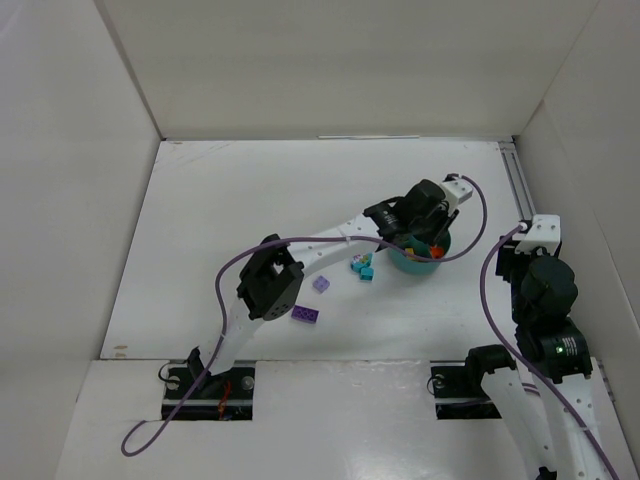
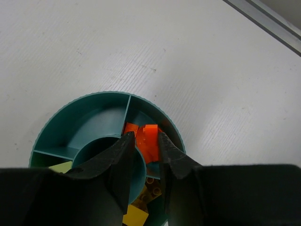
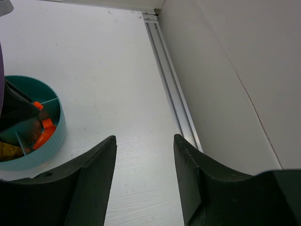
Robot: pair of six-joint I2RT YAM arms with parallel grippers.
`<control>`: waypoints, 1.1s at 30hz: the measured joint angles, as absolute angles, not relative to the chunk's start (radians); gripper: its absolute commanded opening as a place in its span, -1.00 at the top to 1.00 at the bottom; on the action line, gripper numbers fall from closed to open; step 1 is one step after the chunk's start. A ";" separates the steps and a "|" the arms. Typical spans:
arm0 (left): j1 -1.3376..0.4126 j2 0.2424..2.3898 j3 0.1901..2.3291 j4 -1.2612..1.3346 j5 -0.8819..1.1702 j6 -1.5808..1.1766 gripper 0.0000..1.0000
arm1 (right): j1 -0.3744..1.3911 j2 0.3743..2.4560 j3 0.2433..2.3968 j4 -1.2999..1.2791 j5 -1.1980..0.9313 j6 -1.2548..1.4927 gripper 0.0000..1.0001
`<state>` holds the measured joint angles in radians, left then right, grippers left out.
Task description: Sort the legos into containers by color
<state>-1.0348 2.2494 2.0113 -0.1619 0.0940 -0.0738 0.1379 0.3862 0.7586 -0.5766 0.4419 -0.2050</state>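
The round teal bowl (image 1: 412, 266) stands right of the table's middle. My left gripper (image 1: 420, 238) hangs over it. In the left wrist view the fingers (image 2: 143, 137) are opening to let go of a red-orange brick (image 2: 149, 143) over the bowl's (image 2: 94, 101) right compartment, where another red-orange brick (image 2: 130, 128) lies. Yellow bricks (image 2: 136, 214) and a light green one (image 2: 61, 166) lie in other compartments. Cyan bricks (image 1: 362, 268), a lavender brick (image 1: 321, 284) and a purple brick (image 1: 306, 316) lie on the table left of the bowl. My right gripper (image 3: 145, 139) is open and empty, right of the bowl (image 3: 54, 136).
A metal rail (image 3: 171, 89) runs along the right wall, with the white wall just beyond it. White walls close the table at the back and left. The right arm (image 1: 545, 300) is folded up at the right front.
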 measured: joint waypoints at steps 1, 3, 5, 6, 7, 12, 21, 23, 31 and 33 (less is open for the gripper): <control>-1.035 2.249 2.011 -0.162 0.092 -0.073 0.40 | 0.138 0.386 0.759 -0.577 0.442 -0.205 -0.15; -1.035 2.249 2.011 -0.162 0.088 -0.070 0.24 | 0.138 0.386 0.759 -0.577 0.442 -0.205 -0.15; -1.035 2.249 2.011 -0.162 0.089 -0.069 0.10 | 0.138 0.386 0.759 -0.577 0.442 -0.205 -0.17; -1.035 2.249 2.011 -0.162 0.089 -0.068 0.10 | 0.138 0.386 0.759 -0.577 0.442 -0.205 -0.17; -1.035 2.249 2.011 -0.162 0.091 -0.068 0.06 | 0.138 0.386 0.759 -0.577 0.442 -0.205 -0.17; -1.035 2.246 2.003 -0.150 0.105 -0.063 -0.07 | 0.138 0.386 0.759 -0.577 0.443 -0.205 -0.17; -1.025 2.130 1.870 -0.109 0.119 -0.081 -0.48 | 0.138 0.379 0.759 -0.577 0.437 -0.206 -0.23; -1.007 2.028 1.754 -0.076 0.126 -0.103 -1.00 | 0.138 0.379 0.759 -0.576 0.421 -0.213 -0.29; -0.821 1.510 1.236 0.018 -0.003 -0.282 -1.00 | 0.137 0.496 0.753 -0.476 0.034 -0.381 -0.80; -0.785 1.407 1.127 0.009 -0.059 -0.362 -1.00 | 0.150 0.589 0.752 -0.435 -0.102 -0.434 -0.87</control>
<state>-0.7849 1.4067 1.1267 0.0086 -0.0586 -0.3618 0.1501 0.5892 0.7525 -0.4347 -0.1024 -0.4339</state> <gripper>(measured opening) 0.997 0.906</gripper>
